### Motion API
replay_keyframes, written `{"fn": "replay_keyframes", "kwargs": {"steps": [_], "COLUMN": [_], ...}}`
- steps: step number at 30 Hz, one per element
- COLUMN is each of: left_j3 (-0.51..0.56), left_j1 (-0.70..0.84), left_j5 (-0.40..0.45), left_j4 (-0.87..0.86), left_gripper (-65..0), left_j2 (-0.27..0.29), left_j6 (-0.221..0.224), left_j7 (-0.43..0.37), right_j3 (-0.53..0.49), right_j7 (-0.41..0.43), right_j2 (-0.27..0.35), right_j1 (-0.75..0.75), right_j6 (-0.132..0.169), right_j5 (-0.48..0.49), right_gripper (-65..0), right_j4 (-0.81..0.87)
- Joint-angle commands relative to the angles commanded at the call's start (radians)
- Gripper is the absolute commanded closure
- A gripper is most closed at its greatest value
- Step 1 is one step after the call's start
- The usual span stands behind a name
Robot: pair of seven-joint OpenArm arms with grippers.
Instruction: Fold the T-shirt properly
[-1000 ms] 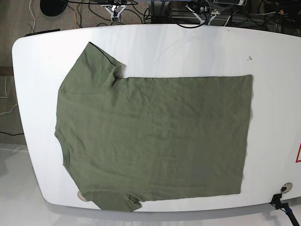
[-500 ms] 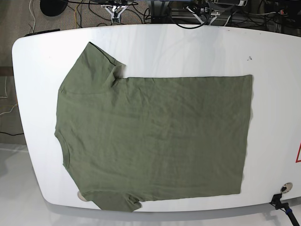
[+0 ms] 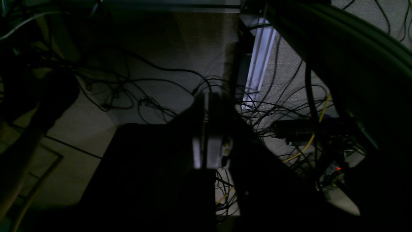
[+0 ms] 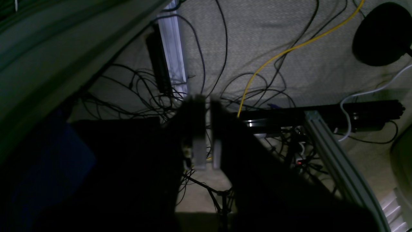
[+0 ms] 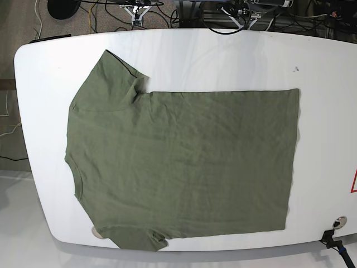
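Observation:
The olive-green T-shirt (image 5: 184, 162) lies spread flat on the white table (image 5: 223, 56), with the neck at the left, the hem at the right, and one sleeve at the top left and one at the bottom left. Both grippers show at the top edge of the base view. In the left wrist view my left gripper (image 3: 206, 161) hangs over the floor with its jaws together and nothing in them. In the right wrist view my right gripper (image 4: 207, 162) also hangs over the floor, its fingers nearly touching and empty. The T-shirt is not visible in either wrist view.
Tangled cables (image 3: 283, 109) and an aluminium frame rail (image 4: 334, 154) lie on the carpet below both grippers. A yellow cable (image 4: 273, 58) and a black round base (image 4: 383, 32) are there too. The table's curved edge (image 4: 48, 48) shows beside the right gripper. A small round fitting (image 5: 338, 223) sits at the table's front right.

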Motion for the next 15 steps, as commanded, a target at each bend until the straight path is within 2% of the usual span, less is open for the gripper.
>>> {"fn": "replay_keyframes", "kwargs": {"steps": [4,8,9,15], "left_j3": [0.000,0.000,0.005,0.002], "left_j1": [0.000,0.005,0.010,0.020], "left_j5": [-0.002,-0.005,0.000,-0.002], "left_j4": [0.002,0.003,0.015,0.015], "left_gripper": [0.0,0.0,0.0,0.0], "left_j2": [-0.003,-0.009,-0.005,-0.007], "left_j6": [-0.001,-0.002,0.000,0.000], "left_j7": [0.009,-0.003,0.011,0.010], "right_j3": [0.003,-0.008,0.003,0.008], "right_j7": [0.033,0.158,0.083,0.101], "right_j2": [0.002,0.009,0.001,0.002], "right_j1": [0.000,-0.005,-0.001,-0.004], "right_j6": [0.001,-0.002,0.019,0.028], "right_j5": [0.003,0.001,0.002,0.003], "right_gripper": [-1.5,-1.7,-1.6,-1.4], "right_j4": [-0.011,-0.027,-0.013,-0.012]}}
